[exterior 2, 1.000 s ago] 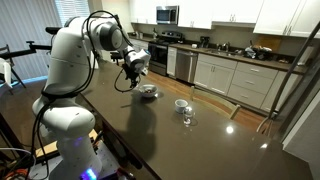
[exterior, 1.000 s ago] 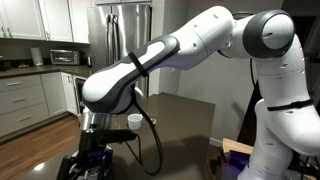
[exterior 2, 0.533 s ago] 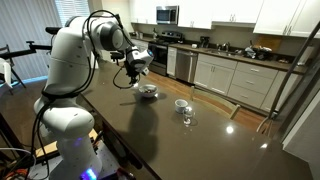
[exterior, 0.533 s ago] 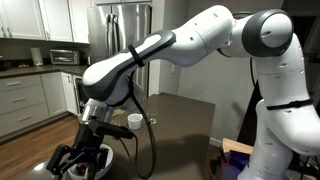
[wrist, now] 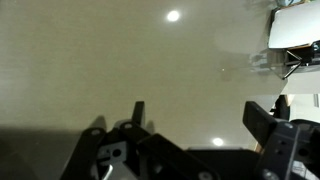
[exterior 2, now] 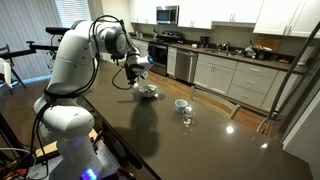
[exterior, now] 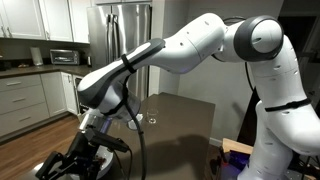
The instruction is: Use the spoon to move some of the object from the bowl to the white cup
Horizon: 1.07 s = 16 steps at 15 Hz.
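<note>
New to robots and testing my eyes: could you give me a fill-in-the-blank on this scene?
The gripper hangs just by the wide white ____. Its jaws stand ____. Beside the white cup stands a tiny clear ____.
Missing words: bowl; open; glass.

the table (exterior 2: 170, 132) had a dark, smooth, highly polished top that mirrored the ceiling lights, and the wrist view showed the same sheen. the arm (exterior: 200, 40) wore glossy white plastic shells with darker matt joints. the gripper (wrist: 197, 118) was matt black, whether plastic or coated metal could not be told. the bowl (exterior 2: 152, 96) and the white cup (exterior 2: 181, 104) looked like glazed white ceramic, and the small glass (exterior 2: 187, 118) was clear. the fridge (exterior: 120, 30) had a brushed steel face, the cabinets (exterior 2: 235, 78) smooth white paint, the floor (exterior: 35, 135) warm wood.
</note>
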Motion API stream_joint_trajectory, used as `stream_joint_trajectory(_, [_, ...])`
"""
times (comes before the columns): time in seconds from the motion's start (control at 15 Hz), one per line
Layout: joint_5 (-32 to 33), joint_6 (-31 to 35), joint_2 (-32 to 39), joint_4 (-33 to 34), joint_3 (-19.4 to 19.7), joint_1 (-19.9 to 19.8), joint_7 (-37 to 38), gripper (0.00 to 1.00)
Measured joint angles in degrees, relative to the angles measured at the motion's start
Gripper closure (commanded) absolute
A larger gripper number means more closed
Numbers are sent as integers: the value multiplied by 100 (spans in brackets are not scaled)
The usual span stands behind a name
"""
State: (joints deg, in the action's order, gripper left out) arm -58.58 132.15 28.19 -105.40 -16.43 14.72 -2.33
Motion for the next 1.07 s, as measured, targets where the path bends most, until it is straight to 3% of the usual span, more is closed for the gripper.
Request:
stream_joint_trajectory(0.47, [-87, 539, 368, 275, -21, 204, -514, 0])
stream_joint_trajectory(1.07, [247, 565, 441, 491, -9, 297, -557, 0])
